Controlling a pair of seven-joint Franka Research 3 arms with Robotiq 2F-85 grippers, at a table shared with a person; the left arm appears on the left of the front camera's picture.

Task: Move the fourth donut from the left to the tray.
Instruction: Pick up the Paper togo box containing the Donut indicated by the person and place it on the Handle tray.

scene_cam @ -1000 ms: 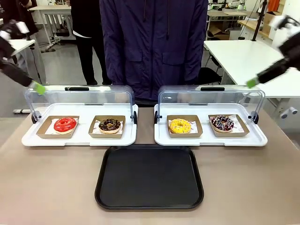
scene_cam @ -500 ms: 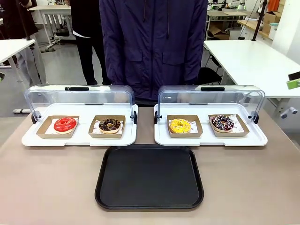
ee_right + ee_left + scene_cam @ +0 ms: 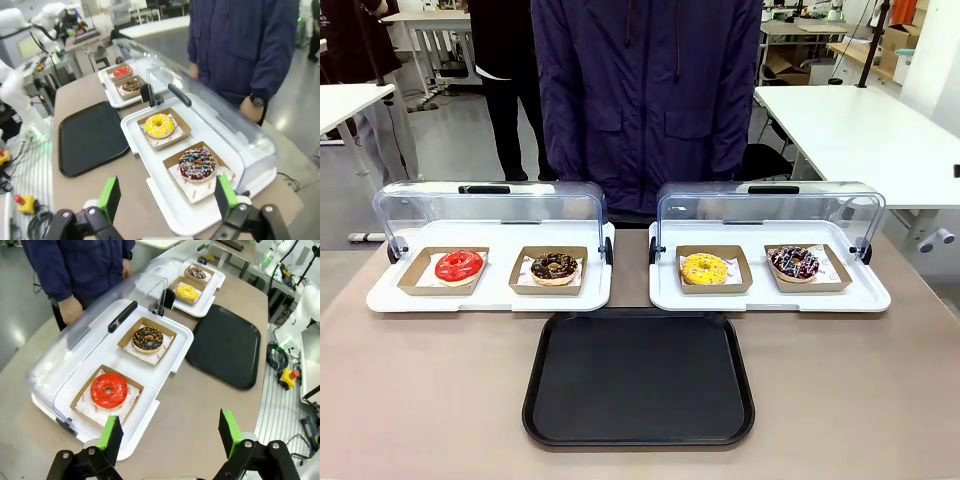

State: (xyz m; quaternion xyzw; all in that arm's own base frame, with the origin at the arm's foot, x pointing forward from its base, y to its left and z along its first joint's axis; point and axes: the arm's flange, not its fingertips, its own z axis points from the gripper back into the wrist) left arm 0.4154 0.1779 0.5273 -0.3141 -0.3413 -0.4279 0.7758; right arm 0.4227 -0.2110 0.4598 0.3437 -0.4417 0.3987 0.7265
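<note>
**benchlurker:** which arm takes it, and how does it lie from you?

**me:** The right one, I reckon. My right fingers (image 3: 110, 197) are spread wide with nothing in them. The dark chocolate-glazed ring donut with white and pink drizzle (image 3: 197, 163) sits just ahead of them, roughly in line with the gap, in its shallow brown cardboard holder (image 3: 172, 162). That's the rightmost slot of the right white plastic tray (image 3: 134, 131). My left fingers (image 3: 111, 434) are wide and empty too, but they're over by the red-glazed donut (image 3: 108, 390), well away from it.

**benchlurker:** long axis?

**me:** None really, it's a ring. The holder's straight edges look like the better thing to line up with.

**benchlurker:** room?

**me:** The clear domed lid (image 3: 220, 125) is tipped back toward the person, so my side's open. The sprinkled yellow-glazed donut (image 3: 159, 125) is the next slot along, so I'd watch that side. The big black rectangular plastic tray (image 3: 638, 380) lies bare on the brown surface (image 3: 420, 400), just my side of the white trays. A person's hand (image 3: 250, 107) hangs beyond the lid.
</note>
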